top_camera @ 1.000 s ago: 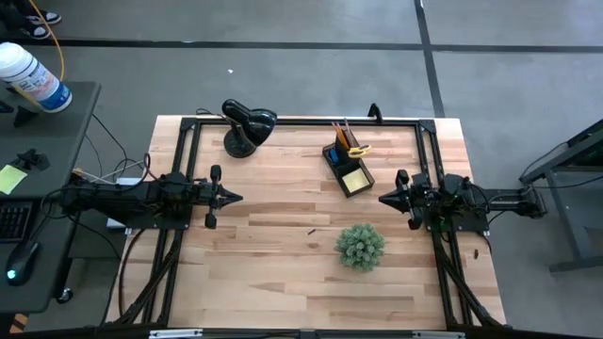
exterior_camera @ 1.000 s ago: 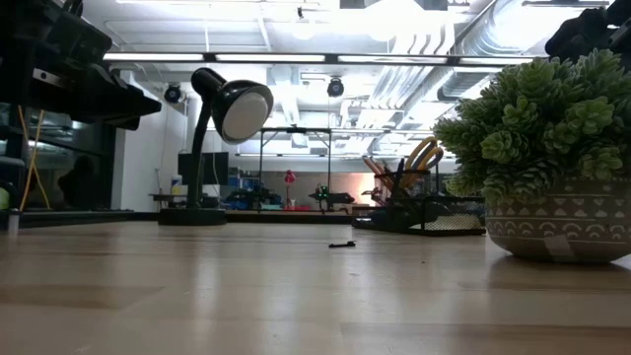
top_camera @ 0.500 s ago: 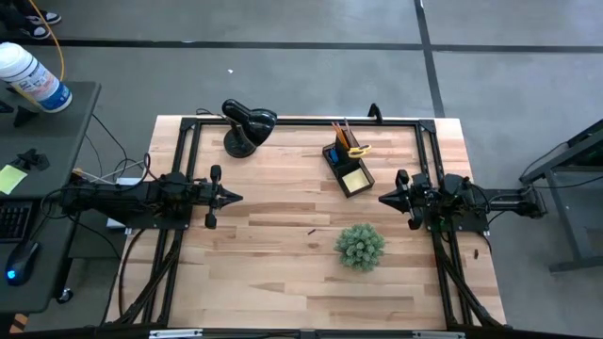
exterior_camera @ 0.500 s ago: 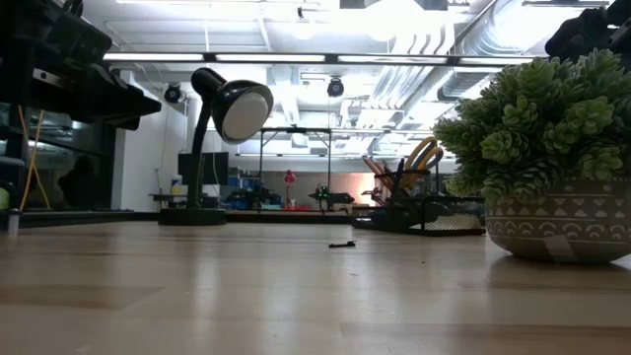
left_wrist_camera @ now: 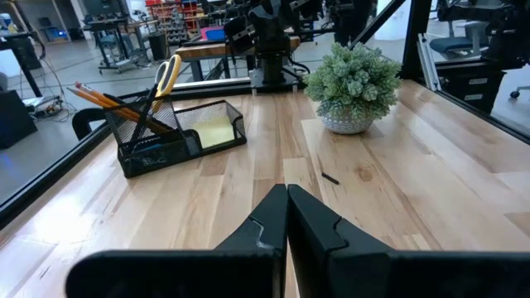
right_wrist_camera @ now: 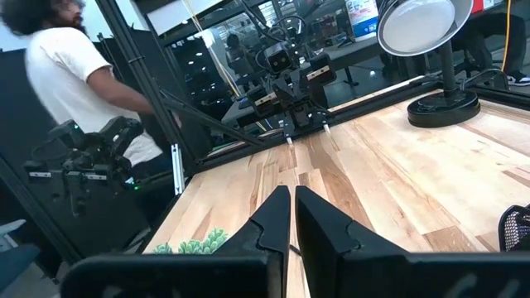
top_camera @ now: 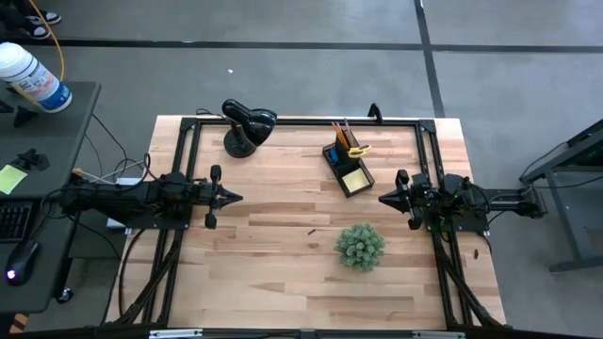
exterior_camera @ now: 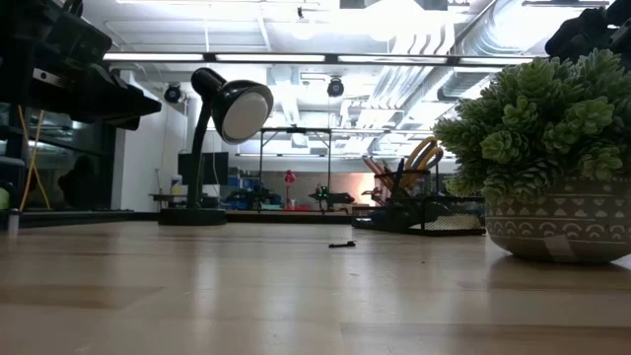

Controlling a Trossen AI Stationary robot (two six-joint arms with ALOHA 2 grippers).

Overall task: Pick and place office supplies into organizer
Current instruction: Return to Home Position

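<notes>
The black wire-mesh desk organizer stands at the far middle of the pale wooden table. It holds the orange wooden pencils and the yellow-handled scissors upright in its tall compartment, and the yellow sticky-note pad flat in its lower tray.

The left gripper hangs at the left side of the table and the right gripper at the right side, tips pointing at each other across the middle. Each has its two dark fingers pressed together and holds nothing.

The organizer lies just ahead of the right gripper and a little to the far side of it, well apart from the left gripper, so the right arm is the nearer one.

One small thin dark piece lies loose on the bare wood between the two grippers. It is nearer the right one, beside the round green spiky plant in its patterned pot. Its long axis runs roughly along the line between the arms. What it is cannot be told.

With the supplies seated in the organizer, the job looks essentially done, and both arms look parked.
</notes>
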